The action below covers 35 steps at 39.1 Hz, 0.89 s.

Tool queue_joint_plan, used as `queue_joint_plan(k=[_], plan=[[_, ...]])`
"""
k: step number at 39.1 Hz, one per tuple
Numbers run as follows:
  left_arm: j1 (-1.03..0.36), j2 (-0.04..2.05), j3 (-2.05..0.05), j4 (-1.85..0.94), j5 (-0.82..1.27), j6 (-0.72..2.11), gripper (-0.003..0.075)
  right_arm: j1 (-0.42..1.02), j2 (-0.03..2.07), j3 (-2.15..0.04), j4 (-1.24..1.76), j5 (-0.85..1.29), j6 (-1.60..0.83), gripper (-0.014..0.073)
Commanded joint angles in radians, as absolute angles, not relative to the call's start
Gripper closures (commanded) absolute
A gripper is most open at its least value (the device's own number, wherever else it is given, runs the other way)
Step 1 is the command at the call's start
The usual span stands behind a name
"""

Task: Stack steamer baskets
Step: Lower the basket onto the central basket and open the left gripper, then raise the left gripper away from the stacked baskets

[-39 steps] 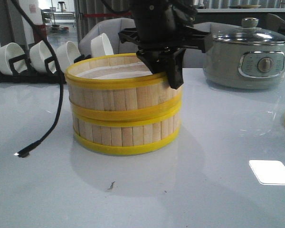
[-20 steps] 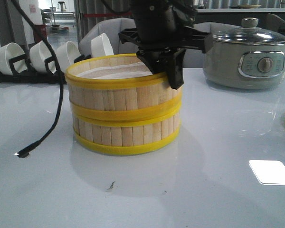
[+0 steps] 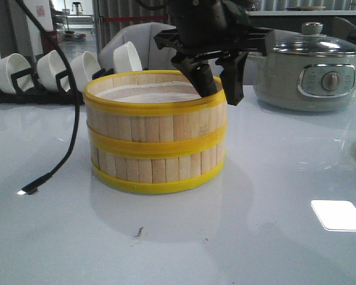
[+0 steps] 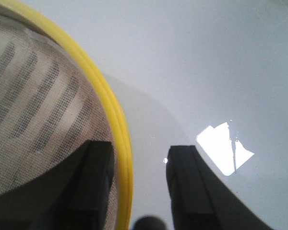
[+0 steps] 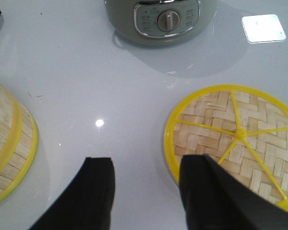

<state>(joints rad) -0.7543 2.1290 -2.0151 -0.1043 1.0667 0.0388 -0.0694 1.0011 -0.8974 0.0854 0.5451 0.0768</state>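
One steamer basket sits on another at the surface's centre. Behind left stand bowls; behind right, the pot. The lid lies far right.

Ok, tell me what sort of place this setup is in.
Probably a mock kitchen set up in a lab or office: steamer baskets and an electric pot on a glossy white table, white bowls racked behind, chairs beyond.
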Motion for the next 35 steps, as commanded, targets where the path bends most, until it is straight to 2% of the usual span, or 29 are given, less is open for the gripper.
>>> queue_joint_plan(k=[1,24,27,32,35], plan=[[-0.759,2.053,-2.043,-0.122,1.027,0.034,0.0358,-0.068,0.995,-0.932,0.085,0.48,0.078,0.0169],[-0.757,2.0,-2.133,-0.062,0.992,0.025,0.0364,-0.068,0.995,-0.932,0.085,0.48,0.078,0.0169],[-0.757,1.981,-2.145,-0.042,0.994,0.025,0.0422,-0.068,0.995,-0.932,0.085,0.48,0.078,0.0169],[-0.728,1.934,-2.148,-0.045,0.988,0.025,0.0652,-0.068,0.995,-0.932,0.085,0.48,0.078,0.0169],[-0.692,1.897,-2.148,-0.053,0.985,0.025,0.0618,-0.068,0.995,-0.932,0.085,0.48,0.078,0.0169]])
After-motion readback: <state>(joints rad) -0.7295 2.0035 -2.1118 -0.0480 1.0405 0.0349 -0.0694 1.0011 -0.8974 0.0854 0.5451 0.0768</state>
